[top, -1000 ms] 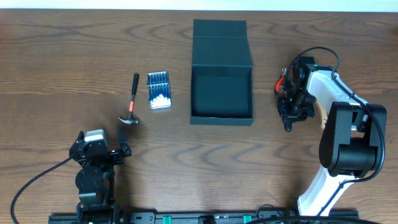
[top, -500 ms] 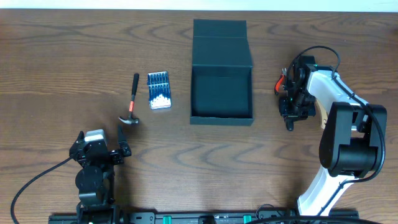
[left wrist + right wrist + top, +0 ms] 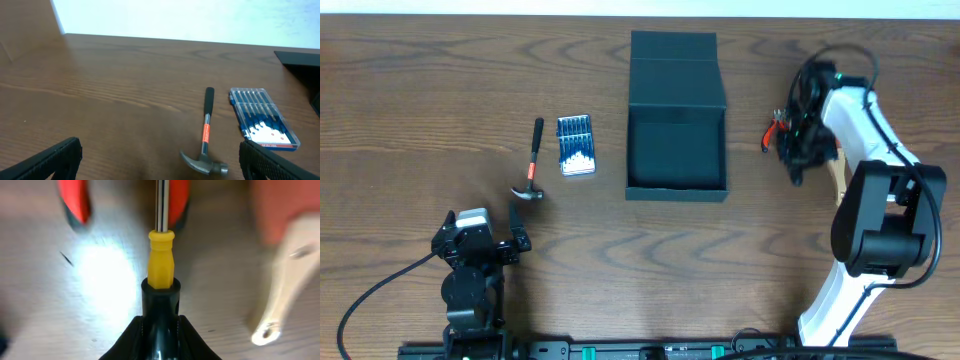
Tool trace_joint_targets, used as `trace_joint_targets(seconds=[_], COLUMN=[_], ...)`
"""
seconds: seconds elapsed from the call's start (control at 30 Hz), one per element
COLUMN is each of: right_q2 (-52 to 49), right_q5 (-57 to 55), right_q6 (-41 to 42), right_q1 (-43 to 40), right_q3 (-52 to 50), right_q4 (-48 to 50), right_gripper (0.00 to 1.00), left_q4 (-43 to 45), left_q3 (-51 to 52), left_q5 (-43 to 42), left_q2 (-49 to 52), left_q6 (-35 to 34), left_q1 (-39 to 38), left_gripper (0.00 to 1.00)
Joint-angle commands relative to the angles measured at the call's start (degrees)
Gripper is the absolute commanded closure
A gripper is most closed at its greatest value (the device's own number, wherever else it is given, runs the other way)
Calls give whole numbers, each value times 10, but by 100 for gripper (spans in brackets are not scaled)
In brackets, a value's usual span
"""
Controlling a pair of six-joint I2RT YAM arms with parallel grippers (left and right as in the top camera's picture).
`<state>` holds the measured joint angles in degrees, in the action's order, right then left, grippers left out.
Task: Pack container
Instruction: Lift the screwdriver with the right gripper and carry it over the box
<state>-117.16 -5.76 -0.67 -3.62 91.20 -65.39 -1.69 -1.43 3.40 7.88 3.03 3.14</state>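
At the centre of the worktop (image 3: 440,80) in the overhead view sits the container (image 3: 675,150), a dark teal-grey box, interior exposed, its flap lid (image 3: 675,68) laid back flat toward 12 o'clock. At 9 o'clock from it, near but not touching, lies a blue driver set (image 3: 576,145); just beyond that, a hammer (image 3: 532,165), head toward 6 o'clock. The left hand (image 3: 516,236) rests at about 8 o'clock of the container, well apart from it, fingers spread wide with nothing between them. The right hand (image 3: 792,152) stands at 3 o'clock of the container. Its wrist view shows the fingers closed tight on the black-and-yellow handle of a screwdriver (image 3: 161,270), steel shaft pointing to 12 o'clock. Red-handled pliers (image 3: 773,127) lie just beside it, and a pale handle (image 3: 280,295) at its 3 o'clock. Whether the screwdriver is clear of the worktop cannot be told.
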Motion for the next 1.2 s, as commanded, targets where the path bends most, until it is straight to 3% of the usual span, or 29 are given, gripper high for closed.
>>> trace_joint_targets(seconds=[0.0,0.3,0.63,0.8,1.17], right_q2=[30,71,101,101,100], right_q5=[3,87,109,98,-3], right_q6=[-14,-59,-101,-57,183], right_q1=[2,57,205,278,327], right_q3=[58,151,153,152,146], right_q4=[-20,-65,-84,-88,-88], right_gripper=[99,99,99,99,99], left_q4=[-21,-21,-21,-21,-21], left_q3=[12,12,12,12,12], left_q5=[13,13,13,13,13], left_q2=[-2,-2,-2,-2,-2], left_q6=[3,3,3,3,3], left_q1=[-2,-2,-2,-2,-2], left_gripper=[2,1,1,1,1])
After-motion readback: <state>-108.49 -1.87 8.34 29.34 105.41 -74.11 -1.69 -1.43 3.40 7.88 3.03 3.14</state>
